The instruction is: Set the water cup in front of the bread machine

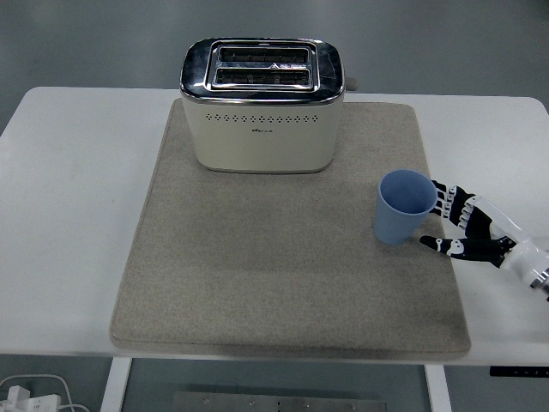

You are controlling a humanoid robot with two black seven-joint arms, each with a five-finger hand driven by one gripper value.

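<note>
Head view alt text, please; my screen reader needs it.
The right robot hand, fingers spread, reaches the blue water cup standing upright on a grey mat. A cream bread machine sits at the mat's far end, on a white table.

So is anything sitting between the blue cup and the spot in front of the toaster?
Nothing visible. The blue cup stands upright at the mat's right side, and the mat in front of the toaster is bare. The right hand is right beside the cup, fingers open, with nothing between them.

Upright blue cup (404, 207) right of toaster (262, 105)
</note>
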